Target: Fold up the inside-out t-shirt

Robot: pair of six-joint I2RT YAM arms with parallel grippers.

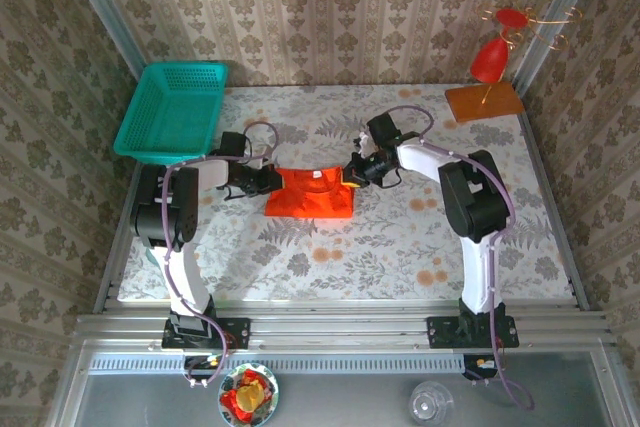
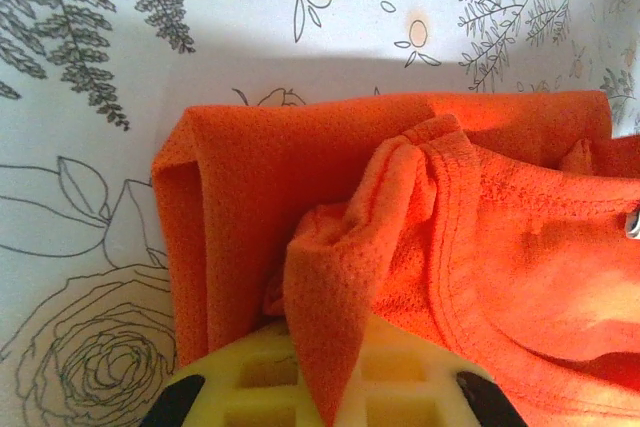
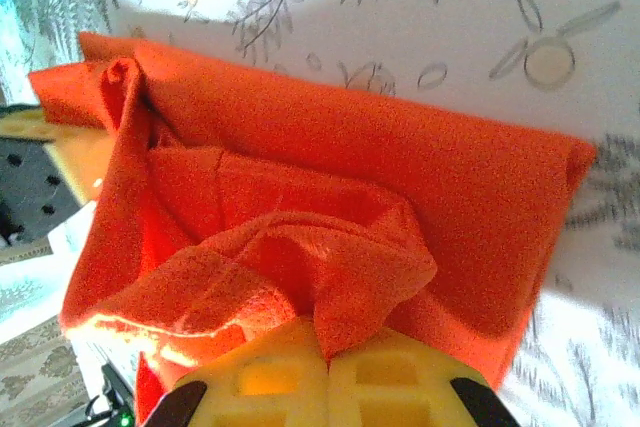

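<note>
Floral surface (image 1: 400, 237), wide bare room along the near side and at right. Orange t-shirt (image 1: 312, 194) lies at centre as a rough folded rectangle, long axis left-right, near edge straight. Teal basket (image 1: 172, 107) overhangs the far-left corner, red ornament (image 1: 490, 62) far-right, both well apart from it. Cloth pinched at each end: left hand (image 1: 264, 179) closed on the left edge, right hand (image 1: 354, 170) closed on the right edge

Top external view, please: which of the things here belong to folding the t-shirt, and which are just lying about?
For the job:
orange t-shirt
left tool and right tool, each shut on its cloth

Lying about:
teal basket
red ornament on its wooden base
small bowl and clear glass in front of the arm bases
</note>
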